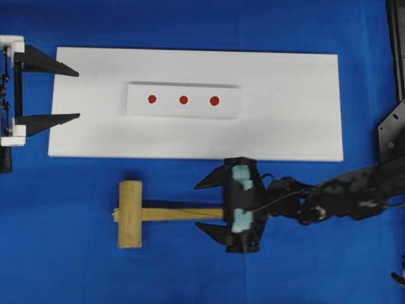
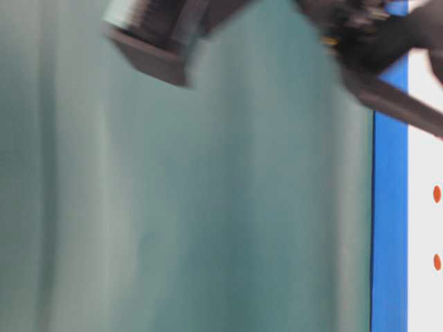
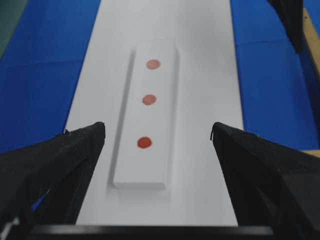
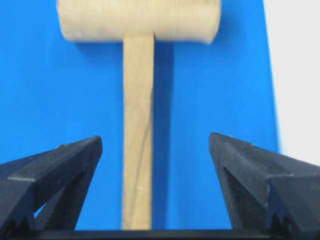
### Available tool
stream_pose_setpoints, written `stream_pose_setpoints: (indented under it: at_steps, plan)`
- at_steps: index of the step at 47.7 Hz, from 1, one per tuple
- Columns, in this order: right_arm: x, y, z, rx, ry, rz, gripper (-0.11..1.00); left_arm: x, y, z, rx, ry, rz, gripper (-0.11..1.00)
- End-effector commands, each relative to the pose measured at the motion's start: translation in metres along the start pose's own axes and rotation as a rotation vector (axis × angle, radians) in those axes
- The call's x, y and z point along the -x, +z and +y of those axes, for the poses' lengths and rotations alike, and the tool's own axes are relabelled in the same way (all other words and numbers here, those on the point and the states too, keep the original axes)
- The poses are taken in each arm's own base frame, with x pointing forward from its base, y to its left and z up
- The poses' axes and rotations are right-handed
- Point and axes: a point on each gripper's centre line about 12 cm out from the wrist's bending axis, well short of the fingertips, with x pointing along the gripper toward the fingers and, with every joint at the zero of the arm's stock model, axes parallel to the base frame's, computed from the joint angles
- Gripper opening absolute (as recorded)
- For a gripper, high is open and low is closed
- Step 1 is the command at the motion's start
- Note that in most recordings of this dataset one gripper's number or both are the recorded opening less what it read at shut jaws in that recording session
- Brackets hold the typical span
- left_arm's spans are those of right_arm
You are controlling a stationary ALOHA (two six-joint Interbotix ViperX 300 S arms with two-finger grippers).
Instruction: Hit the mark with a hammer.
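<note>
Hammer (image 1: 142, 213) flat on the blue cloth (image 1: 63, 253), just near of the white board (image 1: 291, 126), head left, handle right. Right gripper (image 1: 211, 206) spread wide astride the handle end, not touching. Left gripper (image 1: 76, 95) wide too, over the board's left edge, facing three red marks (image 1: 183, 99) on the raised white block (image 1: 183, 111).

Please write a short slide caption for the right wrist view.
Open right gripper straddling the handle of the wooden hammer on blue cloth.

You are looking at a blue-covered table (image 1: 63, 266). A large white board (image 1: 291, 126) is lying flat on it, and just beside the board's near edge the wooden hammer (image 1: 145, 213) is lying on the blue surface, its handle running parallel to that edge.
</note>
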Motion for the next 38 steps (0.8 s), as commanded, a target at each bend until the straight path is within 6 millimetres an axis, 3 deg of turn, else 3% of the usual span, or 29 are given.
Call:
stream_pose_setpoints:
  at_steps: [1, 9, 17, 26, 38]
  plan:
    - [0.024, 0.030, -0.002, -0.010, 0.020, -0.086, 0.84, 0.000, 0.004, 0.001, 0.005, 0.002, -0.012, 0.86]
    - [0.056, 0.050, -0.025, 0.024, -0.006, -0.165, 0.84, 0.000, 0.005, -0.001, 0.002, -0.006, -0.015, 0.86]
    - [0.081, 0.054, -0.056, 0.037, -0.057, -0.201, 0.84, 0.000, 0.004, -0.003, -0.002, -0.017, -0.014, 0.86]
    - [0.114, 0.045, -0.085, 0.023, -0.094, -0.237, 0.84, 0.000, 0.004, -0.004, -0.002, -0.018, -0.013, 0.86]
    - [0.162, 0.023, -0.103, 0.002, -0.084, -0.309, 0.84, 0.000, 0.003, -0.004, -0.002, -0.019, -0.010, 0.86]
